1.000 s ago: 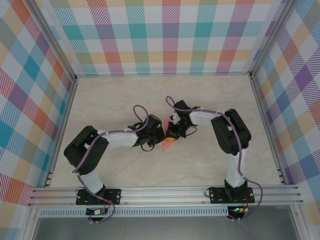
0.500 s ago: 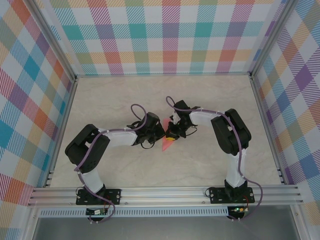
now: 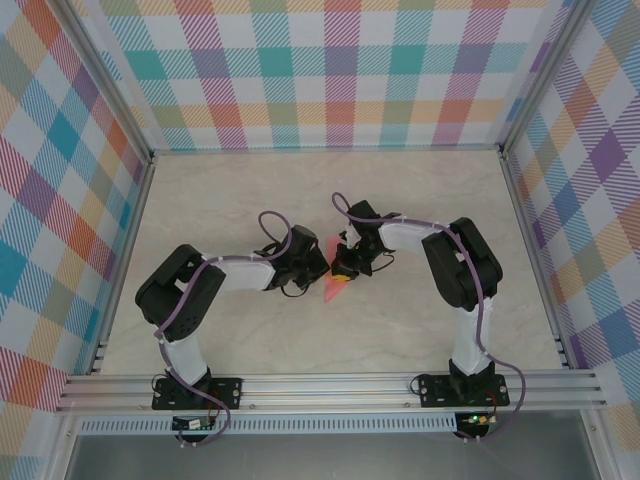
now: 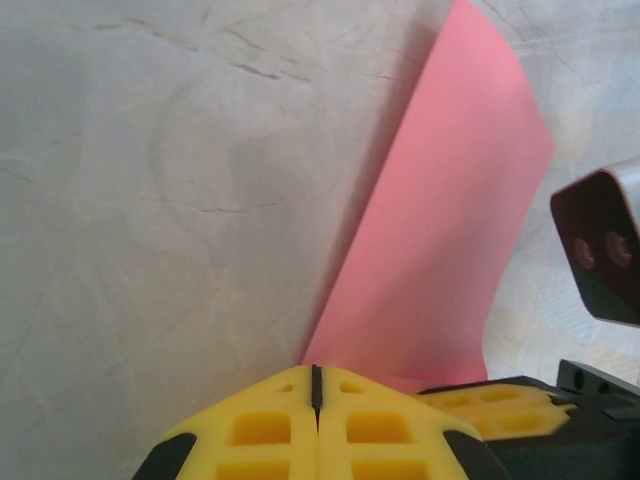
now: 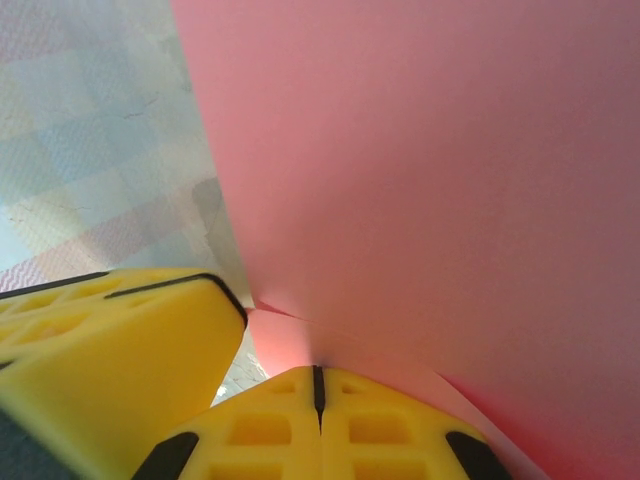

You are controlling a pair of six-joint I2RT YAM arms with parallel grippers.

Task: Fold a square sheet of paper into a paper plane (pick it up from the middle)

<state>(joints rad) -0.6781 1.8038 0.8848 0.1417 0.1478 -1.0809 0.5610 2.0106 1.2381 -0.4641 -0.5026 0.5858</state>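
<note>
Paper (image 3: 334, 288): folded, held over the table's (image 3: 230, 200) middle.
Left gripper (image 4: 315, 385): was closed, pinching the paper's bottom edge.
Right gripper (image 5: 316, 385): was closed on its crease.
Handling: judged light, floppy, easily torn; best gripped at the crease.

Arms: 2, i.e. left arm (image 3: 235, 276) and right arm (image 3: 440, 250), w/ 2 grippers, left gripper (image 3: 322, 266) and right gripper (image 3: 341, 268). Pink sheet of paper (image 3: 336, 291): 1 pc; table (image 3: 420, 200): 1.

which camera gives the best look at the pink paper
Left wrist: the pink paper stands against the pale table with both long edges traceable. Right wrist sits so close that most of the paper's outline is cut off. The top view gives small slivers of it mid-table.
</note>
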